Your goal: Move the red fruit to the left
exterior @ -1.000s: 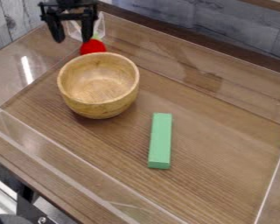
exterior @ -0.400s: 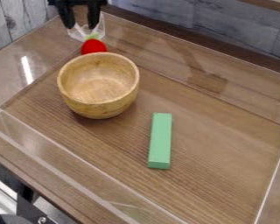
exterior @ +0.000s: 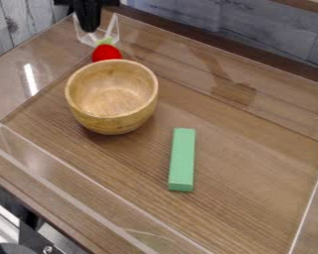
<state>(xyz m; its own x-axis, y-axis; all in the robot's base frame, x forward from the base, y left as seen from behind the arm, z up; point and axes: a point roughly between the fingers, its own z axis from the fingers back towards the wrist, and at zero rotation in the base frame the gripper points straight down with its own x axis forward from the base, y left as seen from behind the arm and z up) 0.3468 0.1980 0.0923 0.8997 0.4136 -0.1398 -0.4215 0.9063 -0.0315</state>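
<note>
we see the black hand (exterior: pixel 88 20) closed together above the small red rounded fruit (exterior: pixel 106 53), behind the round wooden bowl (exterior: pixel 111 96); we read no writing.

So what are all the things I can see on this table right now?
small red strawberry-like toy fruit: one, bright red, far side of the table, just behind the bowl
round wooden bowl: one, light tan, left of the middle, nothing inside it
long flat green block: one, green, lying flat to the bowl's near right
wooden table: one, brown, with clear walls round the edges
pincer: one, black, shut, at the top edge just up-left of the fruit, holding nothing that I can see
</note>
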